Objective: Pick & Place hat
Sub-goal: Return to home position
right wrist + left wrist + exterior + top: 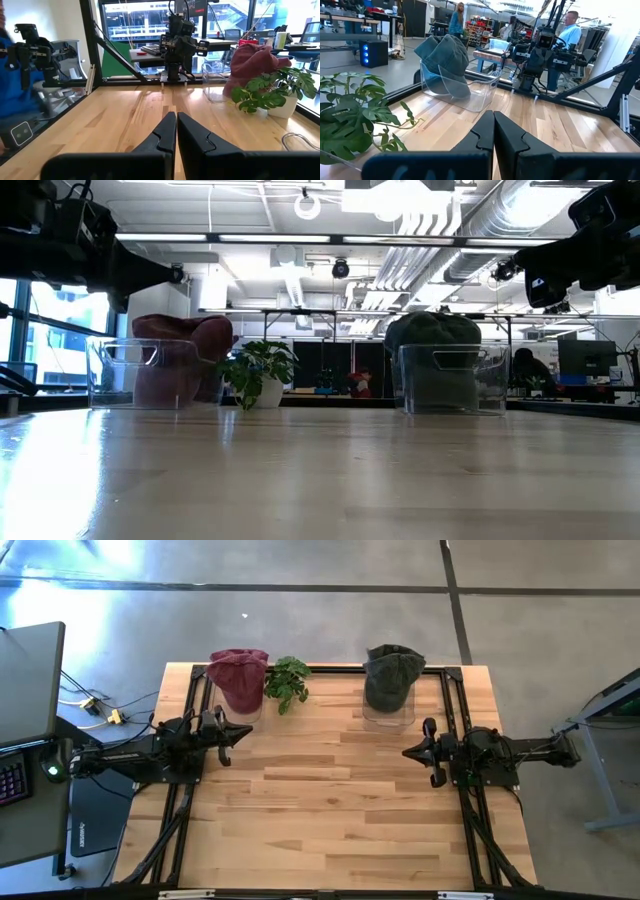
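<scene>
A dark grey-green hat (391, 677) sits in a clear plastic bin (388, 716) at the table's far right; it also shows in the low view (432, 332) and the left wrist view (445, 60). A maroon hat (239, 675) rests in a second clear bin (140, 372) at the far left, seen in the right wrist view too (252, 62). My left gripper (246, 733) hangs shut at the left side, near the maroon hat's bin. My right gripper (407, 752) hangs shut at the right side, nearer than the grey hat's bin. Both touch nothing.
A small potted plant (288, 682) stands between the two bins at the far edge. A black metal frame (320, 668) runs along the far edge and both sides. Bare wood (330, 800) spreads across the middle and near part. People show in the room beyond.
</scene>
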